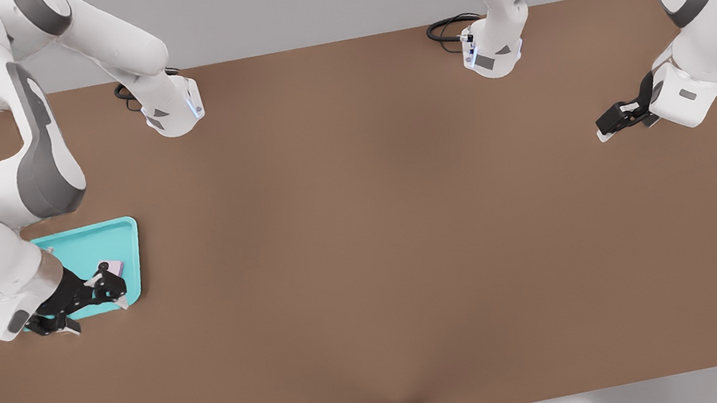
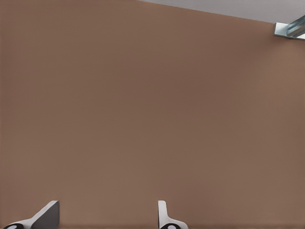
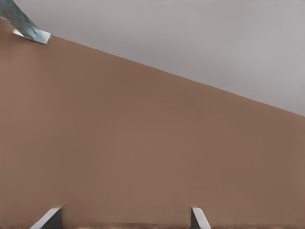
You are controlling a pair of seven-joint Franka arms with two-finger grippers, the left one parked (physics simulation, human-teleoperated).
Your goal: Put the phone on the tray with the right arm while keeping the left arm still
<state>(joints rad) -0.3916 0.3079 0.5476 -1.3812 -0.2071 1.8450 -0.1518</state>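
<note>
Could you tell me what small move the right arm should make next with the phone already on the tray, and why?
Probably lift the gripper up and away. The phone already lies on the tray, and the fingers are spread with nothing between them; the right wrist view shows only bare table, so nothing remains to release.

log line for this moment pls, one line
stage: release | phone: lying on tray, not gripped | gripper: open, over tray's near edge beside phone | table: bears the tray
</note>
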